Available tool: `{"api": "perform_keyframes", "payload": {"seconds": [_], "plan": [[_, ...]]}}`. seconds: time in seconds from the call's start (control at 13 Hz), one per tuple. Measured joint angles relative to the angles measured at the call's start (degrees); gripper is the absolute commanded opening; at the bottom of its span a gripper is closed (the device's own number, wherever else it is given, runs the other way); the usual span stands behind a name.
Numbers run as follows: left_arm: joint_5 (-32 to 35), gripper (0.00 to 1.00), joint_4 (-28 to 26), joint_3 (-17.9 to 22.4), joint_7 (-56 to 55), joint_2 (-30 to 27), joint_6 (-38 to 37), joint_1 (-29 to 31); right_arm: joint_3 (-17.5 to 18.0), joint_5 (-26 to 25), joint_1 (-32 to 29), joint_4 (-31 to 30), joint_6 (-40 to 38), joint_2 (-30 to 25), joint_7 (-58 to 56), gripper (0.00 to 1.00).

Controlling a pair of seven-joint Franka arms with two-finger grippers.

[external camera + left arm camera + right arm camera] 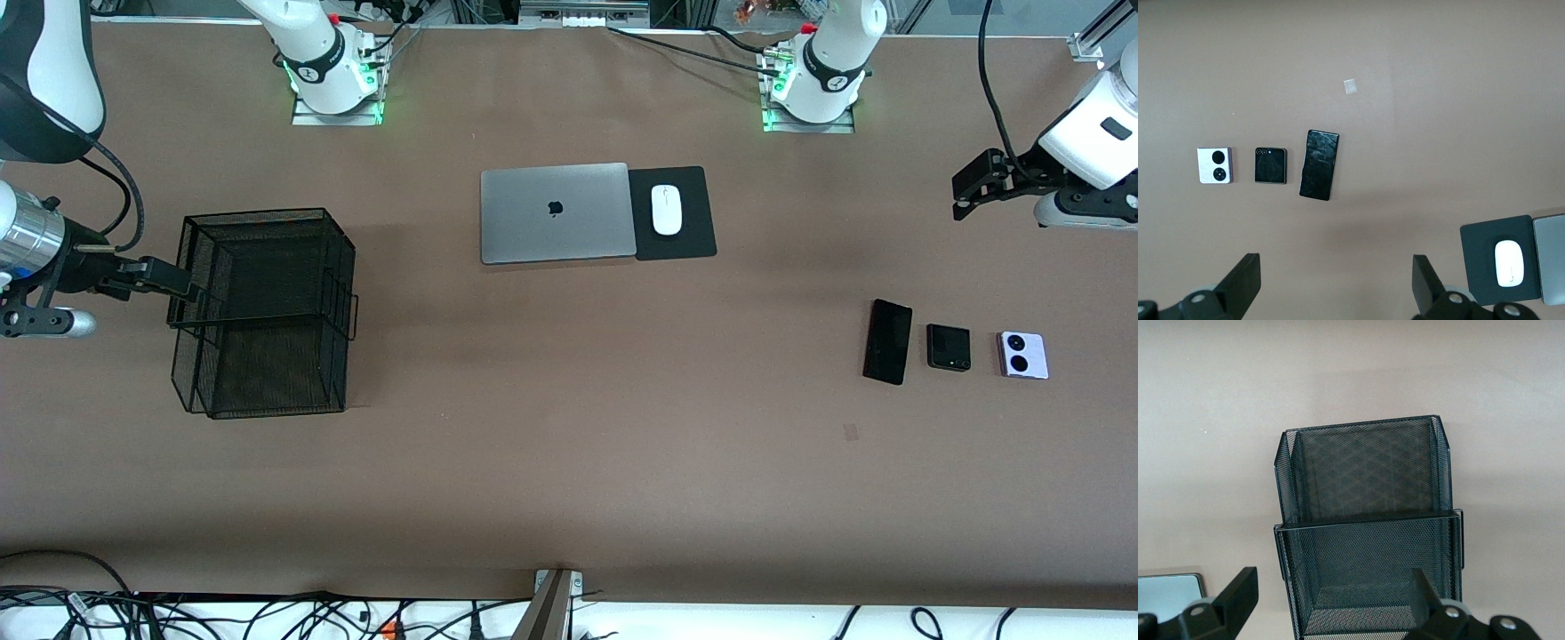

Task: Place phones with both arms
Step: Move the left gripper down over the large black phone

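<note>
Right now both grippers hang in the air with nothing in them. The left gripper (pixel 1335 283) has its two black fingers (pixel 1245 277) spread wide apart over bare brown table (pixel 569 462) at the left arm's end, and only the finger ends show in the left wrist view, because the rest is cut off at the picture's edge. Beyond the spread fingers and well apart from them, three phones lie flat in a row: the long black phone (pixel 888 341), the small black flip phone (pixel 949 347) just beside it, and the lilac-white phone (pixel 1023 355) with two round black lenses at the end of the row. None of them touch. A tiny pale square (pixel 1349 86) lies on the table near the long phone, and it is too small to tell what it is. The right gripper (pixel 1331 600) also has its fingers spread wide, and it hangs by the edge of a black wire mesh basket (pixel 267 311) with two tiers. A closed silver laptop (pixel 555 212) sits mid-table, touching a black mouse pad (pixel 689 244) with a white computer mouse (pixel 666 210) on it.
</note>
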Motion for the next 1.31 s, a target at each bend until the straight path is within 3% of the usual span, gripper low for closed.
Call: {"api": "perform_keyframes", "payload": {"seconds": [1.31], "plan": [[0.2,1.00,-0.2,0.0,-0.5,1.3,-0.8,0.8,-0.1,0.0,0.0,0.5,0.0,0.0,0.0,1.00]]}}
